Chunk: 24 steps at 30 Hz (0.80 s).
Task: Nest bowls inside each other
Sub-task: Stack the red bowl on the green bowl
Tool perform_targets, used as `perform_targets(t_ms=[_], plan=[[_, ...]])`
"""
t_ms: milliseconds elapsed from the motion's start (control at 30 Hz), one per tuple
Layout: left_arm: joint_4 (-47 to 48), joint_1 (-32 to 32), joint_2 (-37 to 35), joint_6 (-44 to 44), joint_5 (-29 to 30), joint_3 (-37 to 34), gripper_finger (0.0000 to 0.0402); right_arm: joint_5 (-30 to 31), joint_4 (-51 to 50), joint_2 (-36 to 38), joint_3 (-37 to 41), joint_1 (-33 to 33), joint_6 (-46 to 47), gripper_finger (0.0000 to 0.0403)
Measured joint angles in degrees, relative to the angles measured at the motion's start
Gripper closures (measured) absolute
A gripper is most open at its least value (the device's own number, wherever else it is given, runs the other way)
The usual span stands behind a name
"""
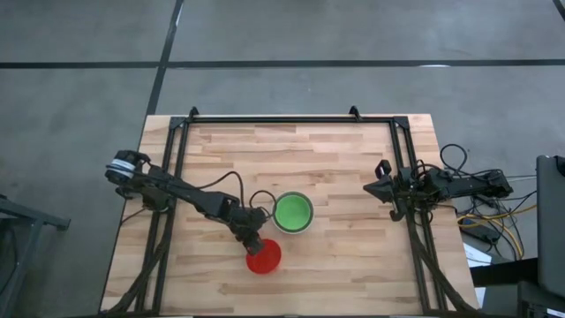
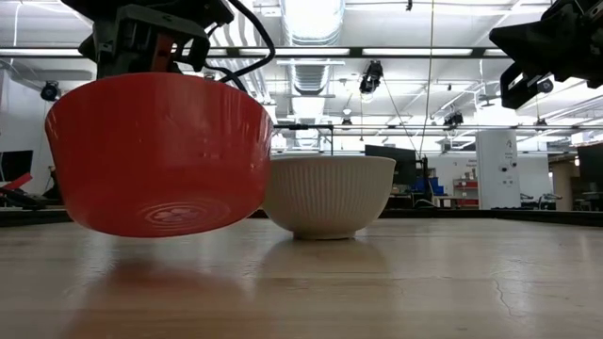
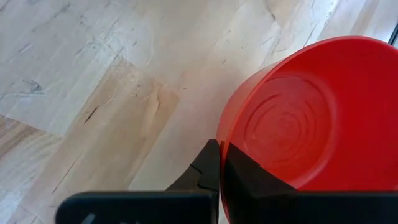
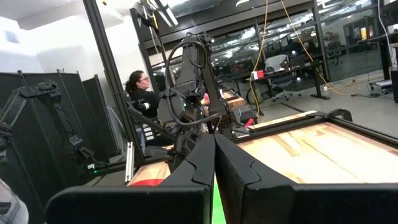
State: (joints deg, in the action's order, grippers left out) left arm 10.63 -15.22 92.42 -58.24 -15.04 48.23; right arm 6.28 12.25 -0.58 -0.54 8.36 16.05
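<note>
Red bowl up in the air

The left gripper [image 3: 219, 163] pinches the red bowl [image 1: 263, 256] by its thin rim (probably light, stiff, slippery plastic); right gripper [image 4: 215, 158] waits closed, empty.

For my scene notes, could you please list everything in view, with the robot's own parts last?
red bowl: one, red, lifted just off the table, near its front middle.
white bowl: one, pale ribbed outside, on the table behind the red one.
green bowl: at least one, bright green, nested in the white bowl.
person: one, dark top, seated beyond the table.
left tool: shut on the red bowl's rim.
right tool: shut, empty, waiting at the table's right edge.
</note>
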Motion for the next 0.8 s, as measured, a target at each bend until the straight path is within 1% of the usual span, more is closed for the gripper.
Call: perform_targets(t_ms=[400,800], plan=[[-0.04,0.0,-0.85,-0.54,1.24,0.17,0.0397,0.01,0.01,0.0,0.0,0.0,-0.01,0.0394],[1.97,0.11,-0.85,0.71,2.97,3.57,0.0397,0.01,0.01,0.0,0.0,0.0,0.0,0.0394]])
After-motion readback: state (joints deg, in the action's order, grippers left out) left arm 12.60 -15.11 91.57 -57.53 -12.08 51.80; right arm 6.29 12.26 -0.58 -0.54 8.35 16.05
